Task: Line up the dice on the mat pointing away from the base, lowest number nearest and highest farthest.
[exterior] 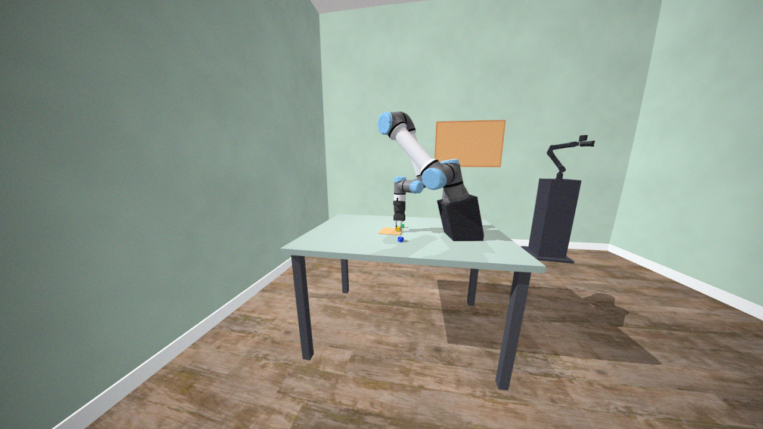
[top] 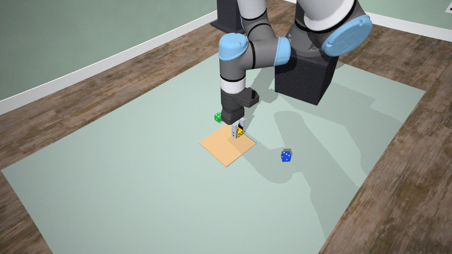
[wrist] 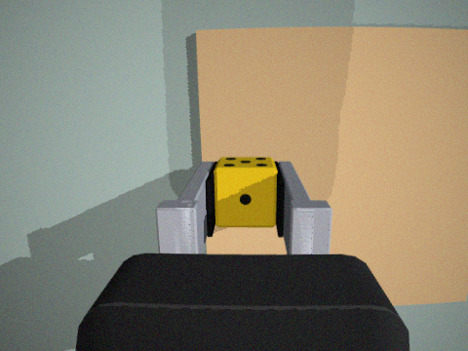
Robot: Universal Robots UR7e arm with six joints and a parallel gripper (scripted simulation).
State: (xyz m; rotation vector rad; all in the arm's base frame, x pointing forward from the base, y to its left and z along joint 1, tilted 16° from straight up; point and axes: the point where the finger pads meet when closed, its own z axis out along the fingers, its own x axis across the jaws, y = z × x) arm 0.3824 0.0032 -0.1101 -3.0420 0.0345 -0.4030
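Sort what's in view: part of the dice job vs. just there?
Job:
- yellow die, between the gripper's fingers
- green die
- blue die
- tan mat
- table

Just there:
- orange wall board
- second, dark arm on its pedestal

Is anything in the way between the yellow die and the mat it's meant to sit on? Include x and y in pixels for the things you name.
Nothing visible. The tool [top: 238,134] [exterior: 398,229] [wrist: 246,184] grips the yellow die [top: 239,132] [exterior: 397,229] [wrist: 246,187] low over the mat [top: 221,146] [exterior: 386,231] [wrist: 400,146]; the green [top: 217,117] [exterior: 402,226] and blue [top: 286,156] [exterior: 400,239] dice lie off to its sides.
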